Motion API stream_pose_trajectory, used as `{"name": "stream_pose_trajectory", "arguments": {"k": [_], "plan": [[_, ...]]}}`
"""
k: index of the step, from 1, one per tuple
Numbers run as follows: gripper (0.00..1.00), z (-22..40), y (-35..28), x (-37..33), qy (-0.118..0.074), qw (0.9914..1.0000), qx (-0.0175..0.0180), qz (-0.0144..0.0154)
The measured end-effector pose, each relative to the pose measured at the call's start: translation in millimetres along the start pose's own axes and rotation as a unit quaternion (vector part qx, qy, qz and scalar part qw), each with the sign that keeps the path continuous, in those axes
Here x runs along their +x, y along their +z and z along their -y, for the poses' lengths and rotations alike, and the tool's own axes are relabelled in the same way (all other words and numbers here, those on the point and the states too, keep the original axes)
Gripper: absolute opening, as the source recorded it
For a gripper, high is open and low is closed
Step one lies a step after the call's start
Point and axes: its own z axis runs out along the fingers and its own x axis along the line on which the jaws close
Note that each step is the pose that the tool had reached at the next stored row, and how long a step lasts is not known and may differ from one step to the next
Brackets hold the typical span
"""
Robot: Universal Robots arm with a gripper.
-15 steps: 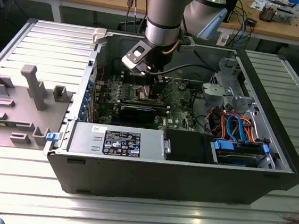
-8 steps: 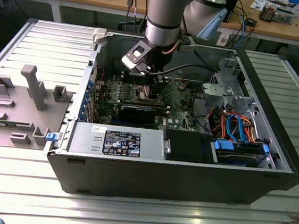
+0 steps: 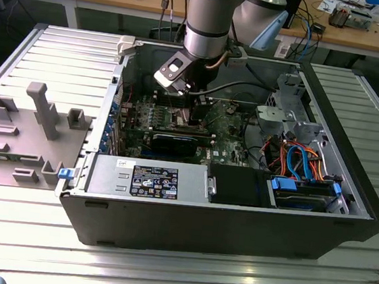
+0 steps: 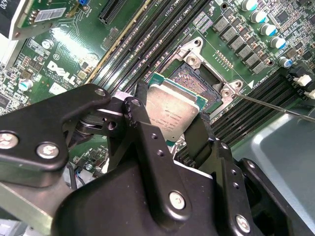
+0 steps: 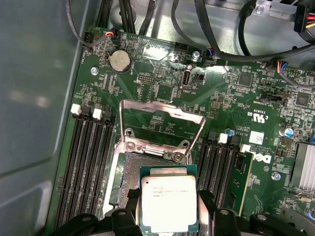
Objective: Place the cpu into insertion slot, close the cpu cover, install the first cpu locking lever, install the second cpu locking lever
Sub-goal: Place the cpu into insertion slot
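Note:
My gripper (image 5: 169, 212) is shut on the cpu (image 5: 169, 201), a flat square chip with a silver-grey top, pinched at two opposite edges by the black fingers (image 5: 127, 216). In both wrist views the chip hangs just above the insertion slot (image 5: 129, 179), partly overlapping its dark centre and offset toward one side. The cpu cover (image 5: 162, 123), a silvery frame with a large window, stands flipped open at the slot's hinge edge. In the second wrist view the cpu (image 4: 172, 110) sits tilted over the slot (image 4: 199, 78), and a thin metal lever (image 4: 275, 105) sticks out from its corner. In the exterior view the gripper (image 3: 189, 108) reaches down into the case.
Long black memory slots (image 5: 83, 162) run along both sides of the socket. Black cables (image 5: 211, 39) cross the board's far edge. The open computer case (image 3: 221, 227) holds a power supply (image 3: 148, 178), a black expansion card (image 3: 176, 142) and a drive bay with coloured wires (image 3: 302, 164). A grey fixture (image 3: 37, 109) stands at the exterior view's left.

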Motion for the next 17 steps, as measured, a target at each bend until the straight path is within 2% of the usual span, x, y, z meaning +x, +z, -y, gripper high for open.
{"name": "stream_pose_trajectory", "arguments": {"k": [17], "plan": [[0.55,0.0,0.7,0.0,0.005,0.99999,-0.0001,0.0001]]}}
